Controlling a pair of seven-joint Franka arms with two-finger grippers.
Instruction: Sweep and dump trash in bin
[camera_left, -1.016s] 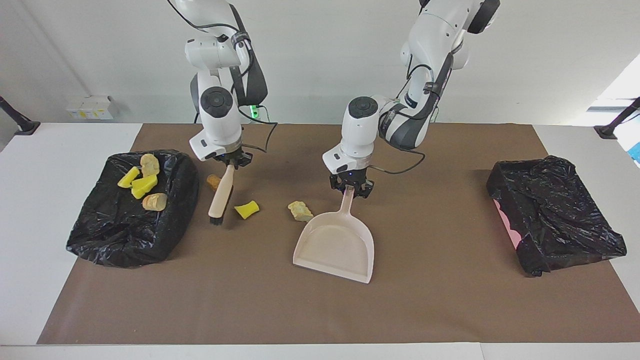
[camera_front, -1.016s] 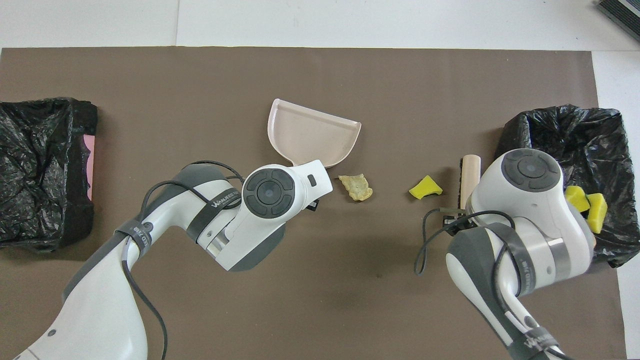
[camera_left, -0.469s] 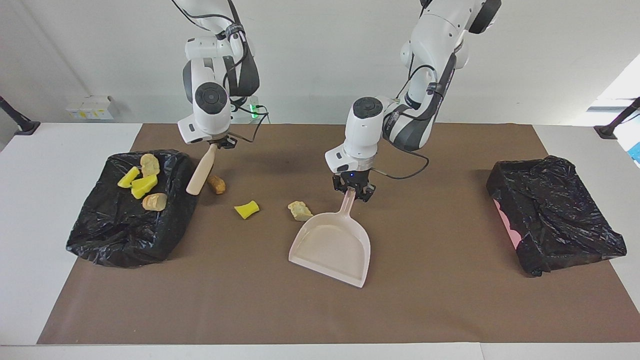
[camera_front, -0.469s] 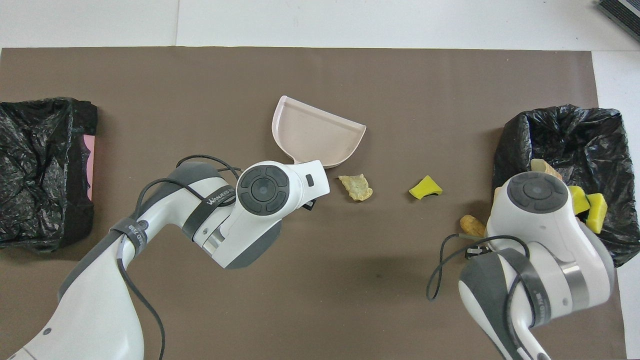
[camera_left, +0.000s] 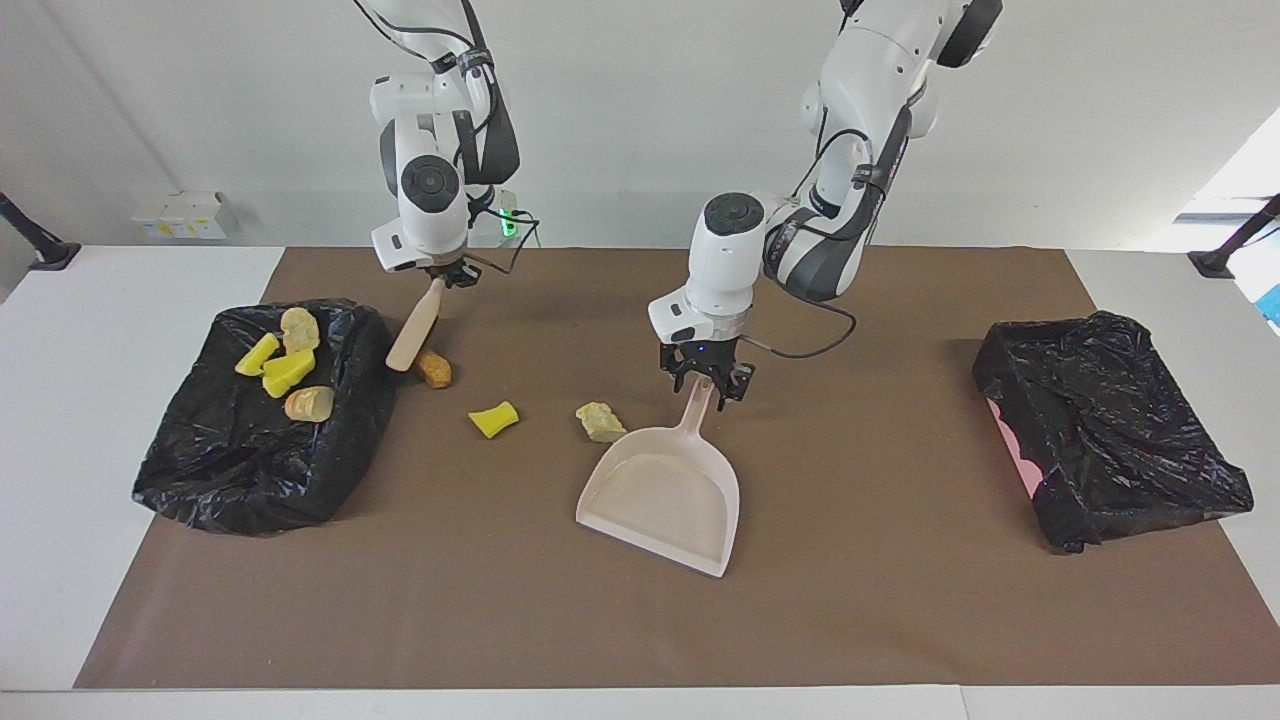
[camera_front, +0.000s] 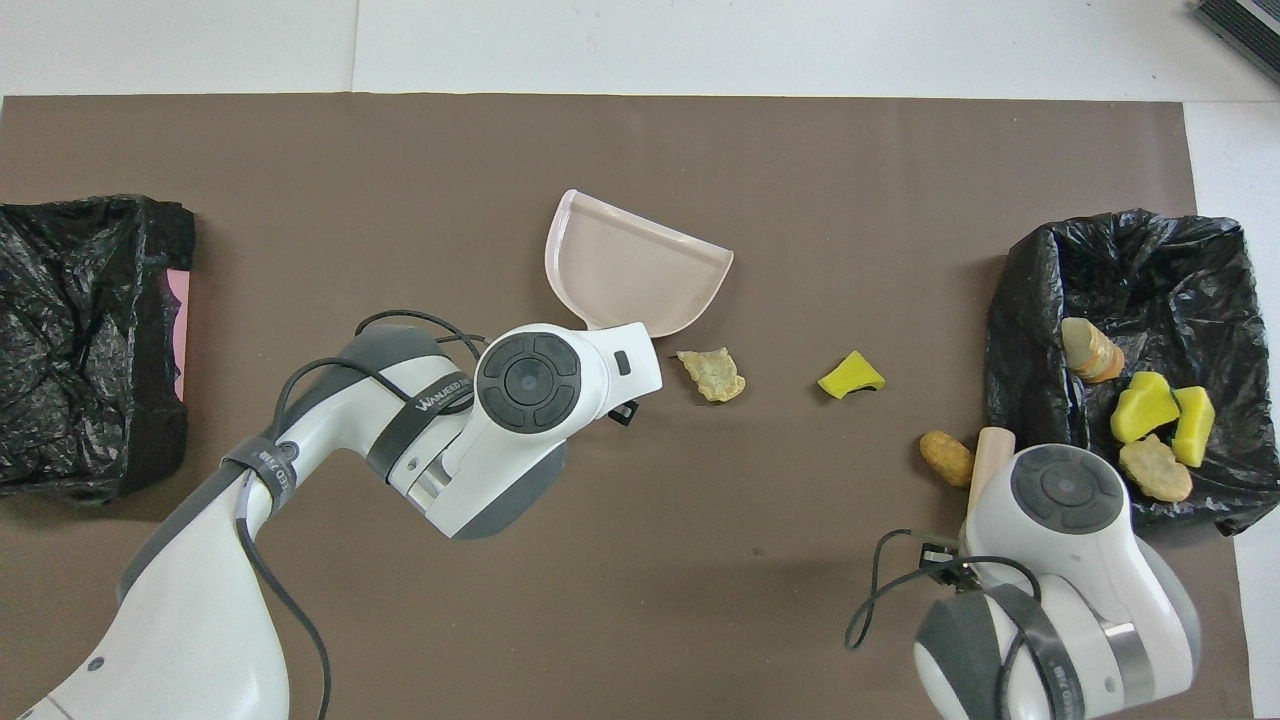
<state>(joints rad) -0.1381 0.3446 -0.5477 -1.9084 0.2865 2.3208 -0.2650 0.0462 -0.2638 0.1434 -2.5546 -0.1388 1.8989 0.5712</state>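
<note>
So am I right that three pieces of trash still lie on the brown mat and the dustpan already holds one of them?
Not quite: the dustpan is empty, as the facing view shows. Three pieces do lie on the mat: the orange-brown nugget, the yellow sponge piece and the beige chunk just outside the pan.

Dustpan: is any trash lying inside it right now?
No. In the overhead view the dustpan is bare inside; the pale chunk lies on the mat beside its rim, nearer the robots, and the yellow sponge piece lies apart.
</note>
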